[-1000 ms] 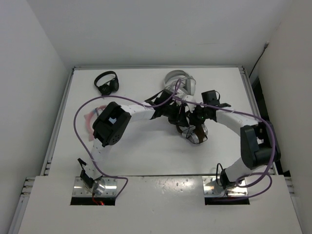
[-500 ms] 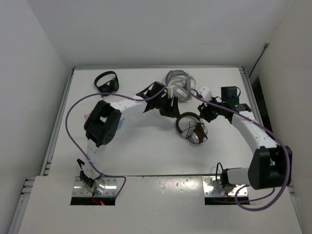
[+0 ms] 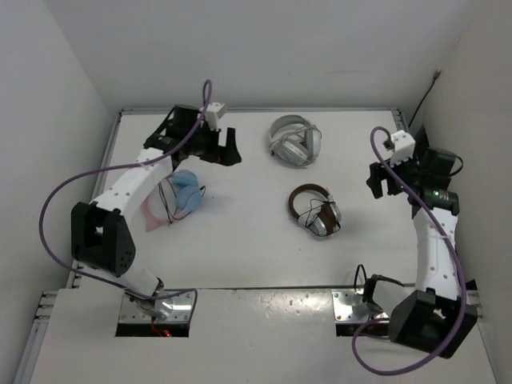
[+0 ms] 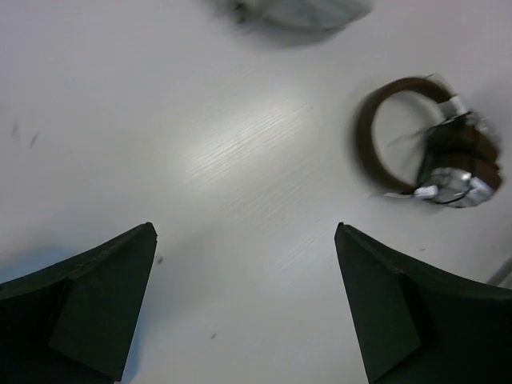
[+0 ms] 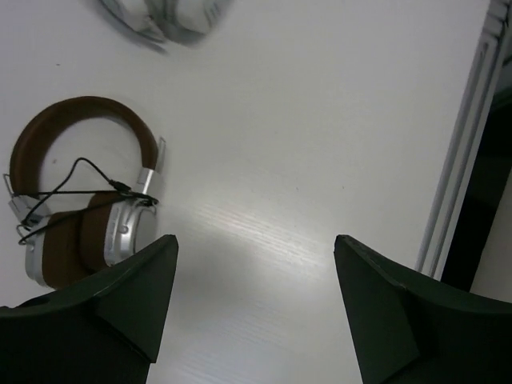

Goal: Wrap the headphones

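Observation:
The headphones (image 3: pixel 314 210), with a brown headband and silver-and-brown earcups, lie folded in the middle of the table, and their thin black cable (image 5: pixel 88 180) loops across the earcups. They also show in the left wrist view as the headphones (image 4: pixel 448 156) at upper right, and in the right wrist view as the headphones (image 5: pixel 80 232) at left. My left gripper (image 3: pixel 231 148) (image 4: pixel 244 232) hangs open over the back of the table, a little left of the centre, well away from them. Off to their right my right gripper (image 3: pixel 374 180) (image 5: pixel 256 240) is open too, with only bare table between its fingers.
Larger white-grey headphones (image 3: pixel 294 142) lie at the back centre. Pink headphones with blue earcups sit under the left arm. The table's raised right edge (image 5: pixel 464 160) is close to the right gripper.
Both grippers left the headphones and opened wide. The left arm swung to the left, the right arm out to the right edge. The headphones stay put.

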